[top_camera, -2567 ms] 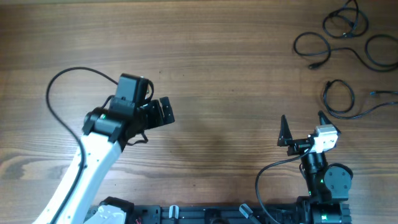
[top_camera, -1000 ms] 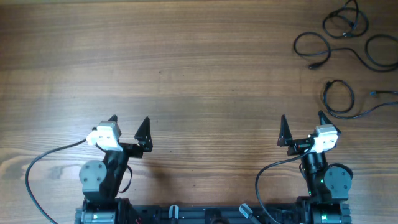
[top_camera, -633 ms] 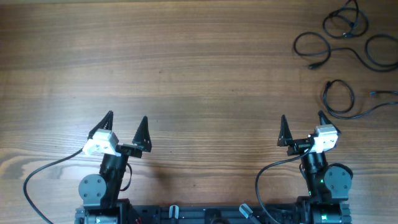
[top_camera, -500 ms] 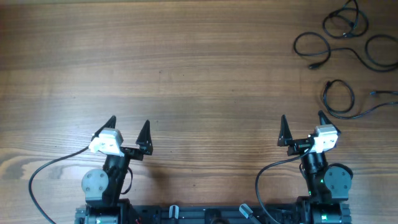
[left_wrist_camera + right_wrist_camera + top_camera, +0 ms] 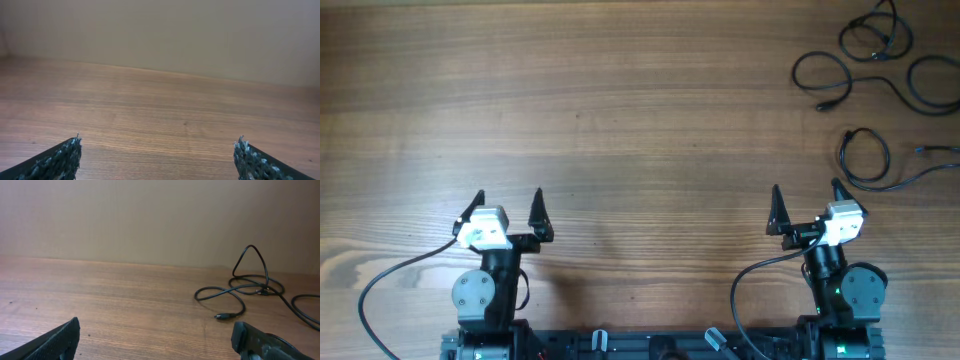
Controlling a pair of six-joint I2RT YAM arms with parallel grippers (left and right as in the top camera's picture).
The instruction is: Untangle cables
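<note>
Our left fingers (image 5: 539, 212) are spread with nothing between them, and only bare wooden surface (image 5: 620, 120) lies ahead. Our right fingers (image 5: 777, 208) are spread the same way and also hold nothing. The cables (image 5: 873, 28) lie loose at the far right corner, ahead and to the right of the right fingers. The nearest loop (image 5: 841, 155) sits near them, its tail trailing toward the right edge. In the right wrist view, a cord arches up off the wood. We judge the right arm much nearer, since the left is well apart. We see no containers.
</note>
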